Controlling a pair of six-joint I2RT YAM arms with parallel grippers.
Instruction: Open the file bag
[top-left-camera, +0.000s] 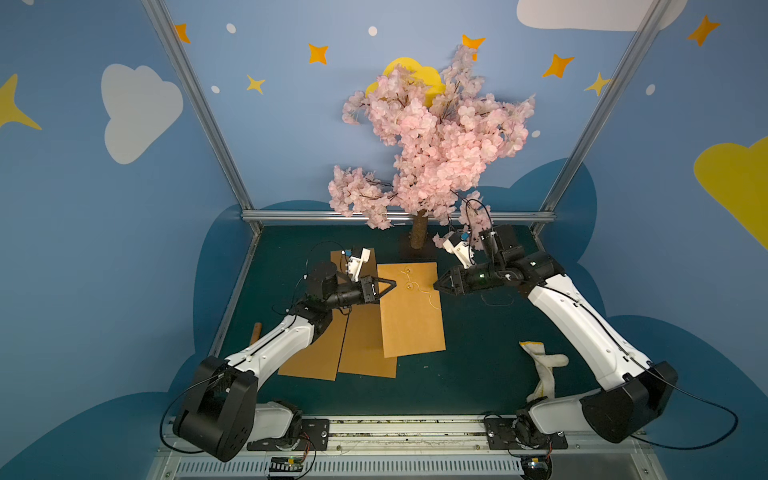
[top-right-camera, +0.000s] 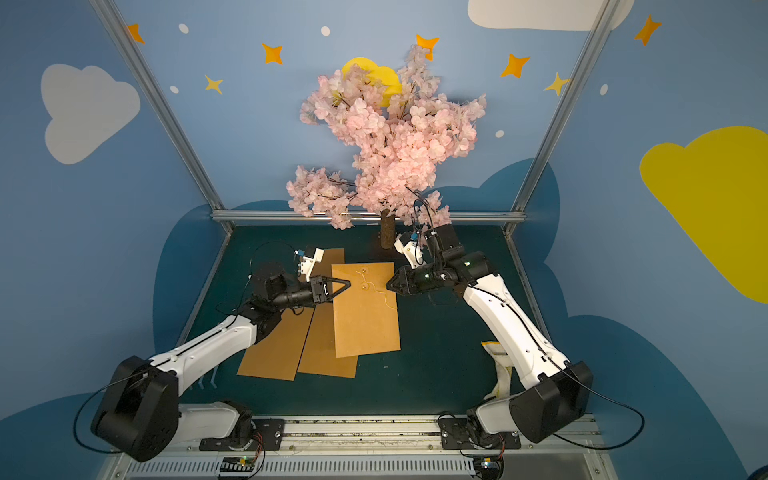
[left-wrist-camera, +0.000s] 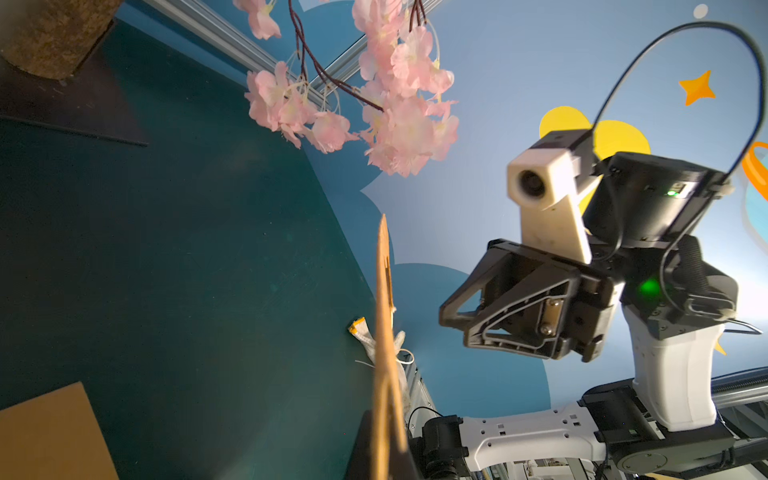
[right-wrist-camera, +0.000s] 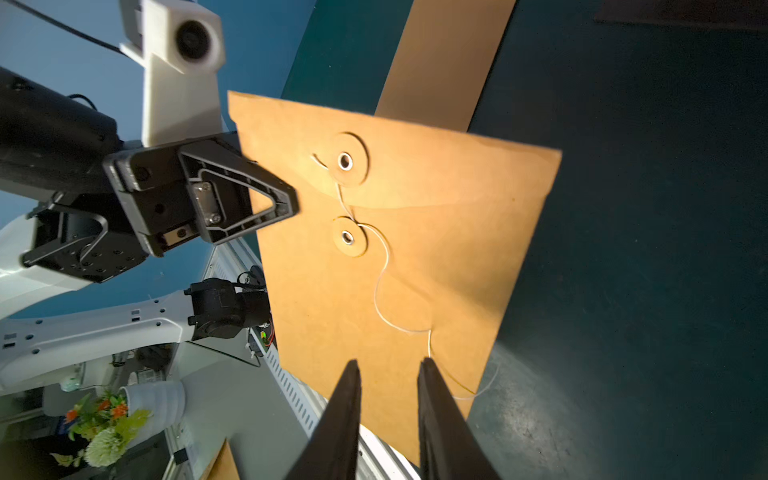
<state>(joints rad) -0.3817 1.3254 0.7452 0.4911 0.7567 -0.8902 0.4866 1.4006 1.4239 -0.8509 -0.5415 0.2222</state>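
Observation:
The file bag (top-left-camera: 411, 316) is a brown paper envelope held up above others on the green table, also visible in a top view (top-right-camera: 365, 320). Its flap lies flat, with one round button (right-wrist-camera: 345, 161) on the flap and a second button (right-wrist-camera: 347, 237) below it. The white string (right-wrist-camera: 380, 282) hangs loose from the buttons and curls off the bag's edge. My left gripper (top-left-camera: 392, 285) (left-wrist-camera: 384, 453) is shut on the bag's left edge beside the buttons. My right gripper (top-left-camera: 435, 286) (right-wrist-camera: 388, 365) stands slightly open at the bag's right edge, with the string's tail beside one finger.
Two more brown envelopes (top-left-camera: 365, 349) (top-left-camera: 316, 357) lie under and left of the bag. A pink blossom tree (top-left-camera: 419, 235) stands at the back centre. A white glove (top-left-camera: 544, 370) lies front right, a brown stick (top-left-camera: 256, 332) at the left rim, and a thin black loop (top-left-camera: 496, 300) under my right arm.

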